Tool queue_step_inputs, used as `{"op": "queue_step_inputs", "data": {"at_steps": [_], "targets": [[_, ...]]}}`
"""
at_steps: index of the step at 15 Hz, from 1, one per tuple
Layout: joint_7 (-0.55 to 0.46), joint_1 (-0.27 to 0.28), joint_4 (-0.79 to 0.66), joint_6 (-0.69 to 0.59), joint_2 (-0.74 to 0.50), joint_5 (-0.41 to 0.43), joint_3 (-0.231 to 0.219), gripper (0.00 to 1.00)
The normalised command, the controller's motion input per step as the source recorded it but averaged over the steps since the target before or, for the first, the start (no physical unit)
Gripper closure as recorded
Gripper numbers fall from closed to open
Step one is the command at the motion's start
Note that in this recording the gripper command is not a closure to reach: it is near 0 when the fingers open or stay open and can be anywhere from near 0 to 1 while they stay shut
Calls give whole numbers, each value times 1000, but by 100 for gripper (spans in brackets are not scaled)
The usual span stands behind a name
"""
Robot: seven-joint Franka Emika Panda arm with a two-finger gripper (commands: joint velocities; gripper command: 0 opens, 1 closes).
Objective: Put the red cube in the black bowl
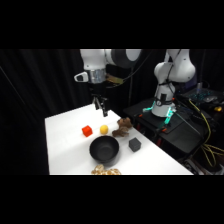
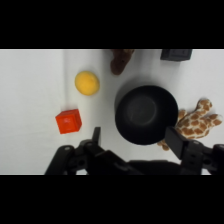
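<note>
Wrist view: my fingers [image 2: 134, 142] stand wide apart and empty, high above the white counter [image 2: 30, 90]. The small bright red-orange cube [image 2: 68, 121] lies on the counter left of the round matte black bowl [image 2: 146, 114], apart from it, with a yellow ball [image 2: 87, 82] just beyond. The bowl's hollow is empty. Step in hand, as I judge it: the approach. Next I must shift left over the cube, descend and close.
</note>
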Motion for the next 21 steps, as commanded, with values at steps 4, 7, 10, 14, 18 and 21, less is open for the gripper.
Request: {"op": "queue_step_inputs", "data": {"at_steps": [4, 7, 10, 14, 18, 21], "targets": [[-61, -12, 95, -30, 16, -64, -39, 0], [-238, -112, 343, -111, 132, -126, -120, 0], [-383, -152, 474, -134, 239, -51, -112, 0], [-383, -106, 455, -92, 329, 49, -20, 0], [-271, -87, 295, 32, 343, 101, 33, 0], [-216, -112, 184, 118, 293, 116, 53, 0]]}}
